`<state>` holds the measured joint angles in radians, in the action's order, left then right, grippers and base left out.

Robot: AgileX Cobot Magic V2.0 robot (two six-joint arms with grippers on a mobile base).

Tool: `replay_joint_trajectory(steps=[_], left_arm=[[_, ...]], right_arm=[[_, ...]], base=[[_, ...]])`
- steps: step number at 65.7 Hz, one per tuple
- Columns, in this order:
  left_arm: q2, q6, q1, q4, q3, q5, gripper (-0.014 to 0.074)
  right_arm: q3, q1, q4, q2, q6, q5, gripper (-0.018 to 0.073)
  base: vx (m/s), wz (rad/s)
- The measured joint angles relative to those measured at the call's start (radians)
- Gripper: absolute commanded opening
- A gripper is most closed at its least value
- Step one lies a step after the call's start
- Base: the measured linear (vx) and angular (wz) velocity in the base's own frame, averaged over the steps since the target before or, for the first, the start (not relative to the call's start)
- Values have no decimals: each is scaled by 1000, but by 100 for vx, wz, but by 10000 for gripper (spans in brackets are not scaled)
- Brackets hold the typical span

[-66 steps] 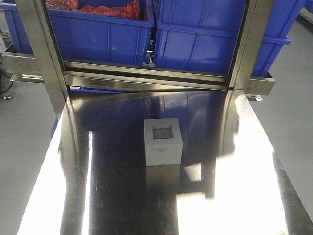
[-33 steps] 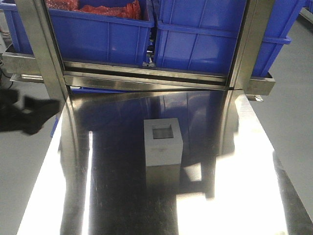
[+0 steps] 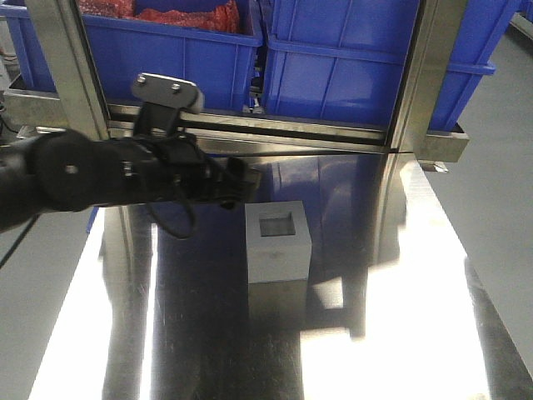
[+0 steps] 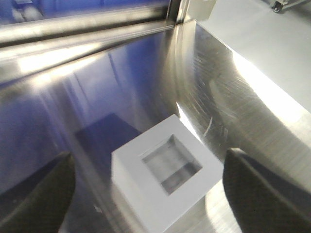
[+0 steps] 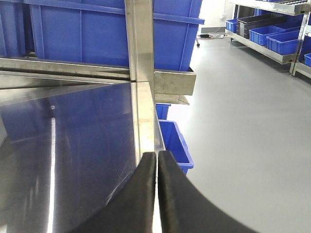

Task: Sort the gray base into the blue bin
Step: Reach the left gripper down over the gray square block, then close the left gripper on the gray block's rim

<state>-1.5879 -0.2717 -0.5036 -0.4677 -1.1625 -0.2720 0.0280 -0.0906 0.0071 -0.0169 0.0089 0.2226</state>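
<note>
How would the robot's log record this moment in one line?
left fingers: open, near gray base, no contact | right fingers: shut, empty | gray base: on table, recess up | blue bin: behind table

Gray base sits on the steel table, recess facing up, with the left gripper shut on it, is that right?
Not quite. The left wrist view shows the left gripper open, fingers spread either side of the gray base. It does sit on the table, recess up.
</note>
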Motion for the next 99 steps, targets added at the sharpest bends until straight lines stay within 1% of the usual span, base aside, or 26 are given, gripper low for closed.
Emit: replay_joint_trajectory(steps=[4,5,7,8,10,11,14,17,21,27,34,49,77,82,87,91,92,93,99], left_arm=[[-45,95,-9,78,-39,-27,589],[-56,133,-11,99,-54,-35,589],[-83,185,-14,142,-75,-53,589],[-94,223,-16,176,-91,-68,589],[-115,261,-20,223,-107,-84,589],[-130,297,-23,256,-124,-99,589],[-159,375,-30,318,-162,-134,589],[-190,434,-38,377,-193,-161,589],[-223,502,-46,412,-235,-196,589],[-269,556,-53,429,-281,-230,589],[-313,582,-56,420,-302,-241,589],[-387,589,-56,389,-308,-240,589],[-442,596,-56,381,-311,-170,580],[-442,597,-56,381,-311,-164,548],[-442,597,-56,381,-311,-162,475],[-442,597,-56,380,-311,-160,382],[-442,597,-56,380,-311,-159,370],[-442,599,-56,380,-311,-159,335],[-442,600,-56,380,-314,-157,183]], right_arm=[[0,0,0,0,0,0,-5],[0,0,0,0,0,0,-5],[0,0,0,0,0,0,-5],[0,0,0,0,0,0,-5],[0,0,0,0,0,0,-5],[0,0,0,0,0,0,-5],[0,0,0,0,0,0,-5],[0,0,0,0,0,0,-5],[0,0,0,0,0,0,-5],[0,0,0,0,0,0,-5],[0,0,0,0,0,0,-5],[0,0,0,0,0,0,-5],[0,0,0,0,0,0,-5],[0,0,0,0,0,0,-5],[0,0,0,0,0,0,-5],[0,0,0,0,0,0,-5],[0,0,0,0,0,0,-5],[0,0,0,0,0,0,-5],[0,0,0,0,0,0,-5]], base=[[0,0],[0,0],[0,0],[0,0],[0,0],[0,0],[0,0],[0,0],[0,0],[0,0],[0,0],[0,0],[0,0],[0,0],[0,0],[0,0],[0,0],[0,0],[0,0]])
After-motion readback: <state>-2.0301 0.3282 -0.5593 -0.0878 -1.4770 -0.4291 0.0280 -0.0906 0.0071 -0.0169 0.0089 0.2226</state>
